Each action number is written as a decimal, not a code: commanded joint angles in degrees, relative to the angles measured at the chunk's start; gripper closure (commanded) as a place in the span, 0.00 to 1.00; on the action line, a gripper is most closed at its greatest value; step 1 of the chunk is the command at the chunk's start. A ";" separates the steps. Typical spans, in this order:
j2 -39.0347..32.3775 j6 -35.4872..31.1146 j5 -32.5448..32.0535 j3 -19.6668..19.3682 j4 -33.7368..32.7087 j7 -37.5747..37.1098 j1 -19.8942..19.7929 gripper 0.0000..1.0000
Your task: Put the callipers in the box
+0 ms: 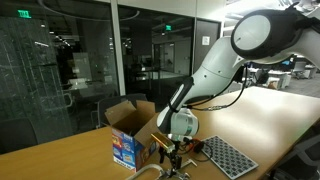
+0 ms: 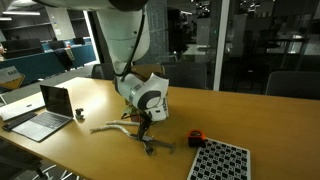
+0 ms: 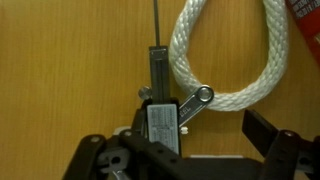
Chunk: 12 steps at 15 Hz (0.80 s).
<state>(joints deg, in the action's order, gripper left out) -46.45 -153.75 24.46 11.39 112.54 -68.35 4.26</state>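
Surface: wooden table (image 3: 60, 80), glass-walled office beyond.
Callipers (image 3: 163, 115): flat on the table, touching rope loop (image 3: 230, 60), near box (image 1: 130, 135).
Claw: gripper (image 3: 180, 142) released, fingers straddling the callipers.
Handling: probably rigid, light and slick; grasp across the wide slider body.

Surface notes, tabletop
Callipers (image 3: 160, 80) dull grey metal; rope (image 3: 182, 50) white twisted fibre; table (image 3: 60, 80) smooth wood grain; box (image 1: 124, 113) brown cardboard.

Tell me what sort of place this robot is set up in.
Most likely an office, or a lab inside an office building. Glass partition walls stand behind the long wooden table, an open laptop sits on it, and desks with low dividers show in the background.
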 commanded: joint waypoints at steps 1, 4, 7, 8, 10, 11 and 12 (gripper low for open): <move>0.51 2.67 2.43 0.12 0.08 3.08 -0.30 0.00; 0.44 3.76 2.87 -0.18 0.15 3.91 0.04 0.00; 0.29 3.17 2.68 -0.71 0.21 4.38 0.77 0.26; 0.25 3.18 2.71 -0.73 0.16 4.49 0.81 0.34; 0.20 3.06 2.80 -0.70 0.14 4.70 0.79 0.51; 0.17 2.94 2.88 -0.65 0.15 4.84 0.76 0.58; 0.13 2.88 2.92 -0.63 0.10 4.99 0.75 0.65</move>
<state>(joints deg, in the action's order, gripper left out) -46.43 -151.03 25.60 11.21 112.82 -65.29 4.38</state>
